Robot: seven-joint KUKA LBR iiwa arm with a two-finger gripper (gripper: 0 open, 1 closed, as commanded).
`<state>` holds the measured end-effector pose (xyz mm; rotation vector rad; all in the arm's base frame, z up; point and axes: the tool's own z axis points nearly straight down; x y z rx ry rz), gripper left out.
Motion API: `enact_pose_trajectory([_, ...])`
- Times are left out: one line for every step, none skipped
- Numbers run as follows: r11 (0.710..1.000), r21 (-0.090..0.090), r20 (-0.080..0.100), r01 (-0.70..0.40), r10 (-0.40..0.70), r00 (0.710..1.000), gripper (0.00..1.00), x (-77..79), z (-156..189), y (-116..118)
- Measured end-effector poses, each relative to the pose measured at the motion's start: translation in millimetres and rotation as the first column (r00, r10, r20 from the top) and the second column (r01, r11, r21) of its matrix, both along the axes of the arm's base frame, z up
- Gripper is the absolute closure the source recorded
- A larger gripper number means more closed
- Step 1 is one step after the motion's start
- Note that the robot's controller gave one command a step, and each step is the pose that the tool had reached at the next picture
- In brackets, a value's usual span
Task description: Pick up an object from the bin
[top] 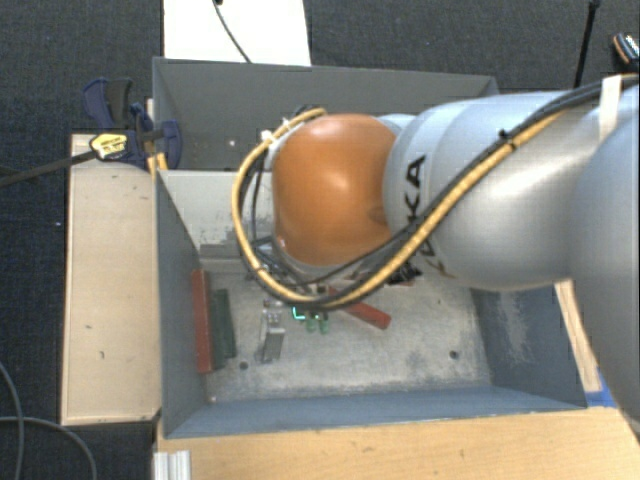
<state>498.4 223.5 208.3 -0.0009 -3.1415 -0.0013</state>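
Note:
My gripper (272, 340) pokes out as a grey metal part under the arm's orange cover, low over the bin floor left of the middle. Just left of it a dark green bar (222, 324) lies lengthwise on the floor. A longer red bar (202, 320) lies beside that one, against the bin's left wall. To the gripper's right a flat red piece (369, 315) sticks out from under the arm. I see nothing held in the gripper.
The arm and its orange cover with looped cables hang over the back and middle of the bin and hide the floor beneath. Bare grey floor shows along the front and right.

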Motion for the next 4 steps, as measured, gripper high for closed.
enact_pose_trajectory([0.999,-0.005,0.0,-0.036,0.036,0.999,0.0,40.3,-26,-93])
enact_pose_trajectory([0.995,-0.002,-0.005,-0.102,0.102,0.995,0.0,53.3,-120,-135])
enact_pose_trajectory([0.97,-0.003,0.005,-0.242,0.242,0.97,0.0,86.1,-138,-200])
enact_pose_trajectory([0.972,-0.001,0.013,-0.237,0.237,0.971,1.0,88.5,-134,-197])
